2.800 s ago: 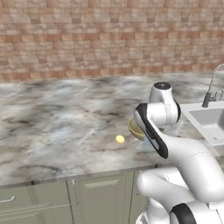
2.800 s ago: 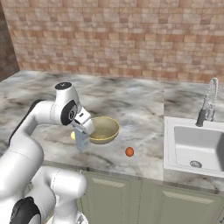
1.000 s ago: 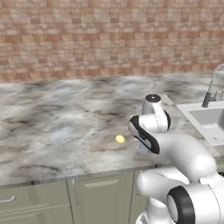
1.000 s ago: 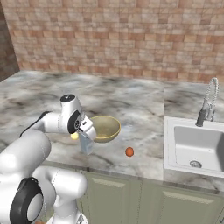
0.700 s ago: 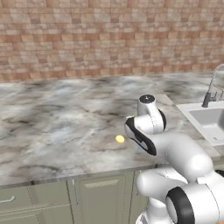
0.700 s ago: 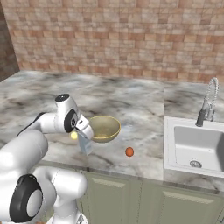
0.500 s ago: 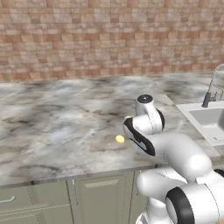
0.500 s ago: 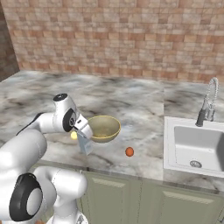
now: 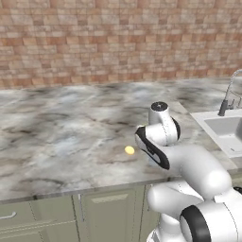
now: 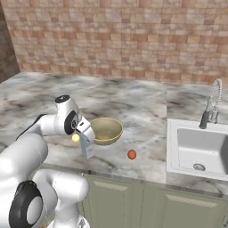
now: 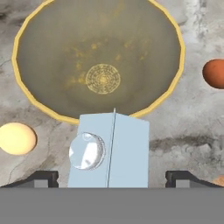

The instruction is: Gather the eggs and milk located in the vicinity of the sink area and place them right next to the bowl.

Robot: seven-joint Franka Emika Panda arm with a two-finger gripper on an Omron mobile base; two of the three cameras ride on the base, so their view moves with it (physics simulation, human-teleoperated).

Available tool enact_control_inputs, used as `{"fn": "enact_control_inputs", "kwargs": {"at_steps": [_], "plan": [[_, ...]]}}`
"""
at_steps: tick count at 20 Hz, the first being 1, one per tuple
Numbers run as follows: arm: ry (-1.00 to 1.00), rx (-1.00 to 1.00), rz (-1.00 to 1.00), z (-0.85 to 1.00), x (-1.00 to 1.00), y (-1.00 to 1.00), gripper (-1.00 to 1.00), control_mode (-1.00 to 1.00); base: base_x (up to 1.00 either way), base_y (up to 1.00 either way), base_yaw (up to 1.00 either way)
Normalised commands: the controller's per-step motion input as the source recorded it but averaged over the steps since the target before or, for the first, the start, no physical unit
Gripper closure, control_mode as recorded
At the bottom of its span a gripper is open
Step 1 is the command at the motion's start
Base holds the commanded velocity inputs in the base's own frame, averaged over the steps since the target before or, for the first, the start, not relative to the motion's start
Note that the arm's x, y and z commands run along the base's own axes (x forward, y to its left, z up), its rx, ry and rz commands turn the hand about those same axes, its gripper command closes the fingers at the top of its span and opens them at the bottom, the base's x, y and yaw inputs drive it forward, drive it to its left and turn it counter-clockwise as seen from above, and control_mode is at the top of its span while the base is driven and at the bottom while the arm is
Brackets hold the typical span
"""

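Since the milk (image 11: 108, 151) stands beside the bowl (image 11: 98, 57) with the gripper (image 11: 112, 178) jaws apart, lift straight, sparing the eggs (image 11: 17, 138).

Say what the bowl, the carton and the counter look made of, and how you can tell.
Bowl: probably glazed ceramic, with a speckled olive inside and a thin yellow rim. Carton: likely coated paperboard, with flat pale-blue panels and a round cap. Counter: polished marble or a look-alike, with grey veining.

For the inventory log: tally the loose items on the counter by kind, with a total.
Bowl: 1
Milk carton: 1
Orange-brown egg: 1
Pale yellow egg: 1
Total: 4
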Motion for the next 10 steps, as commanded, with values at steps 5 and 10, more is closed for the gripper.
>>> {"fn": "enact_control_inputs", "kwargs": {"at_steps": [5, 10], "plan": [[-0.02, 0.04, 0.05, 0.28, -0.11, -0.09, -1.00, -1.00, 0.00, 0.00, 0.00], [0.00, 0.04, 0.09, 0.44, -0.14, -0.05, -1.00, -1.00, 0.00, 0.00, 0.00]]}}
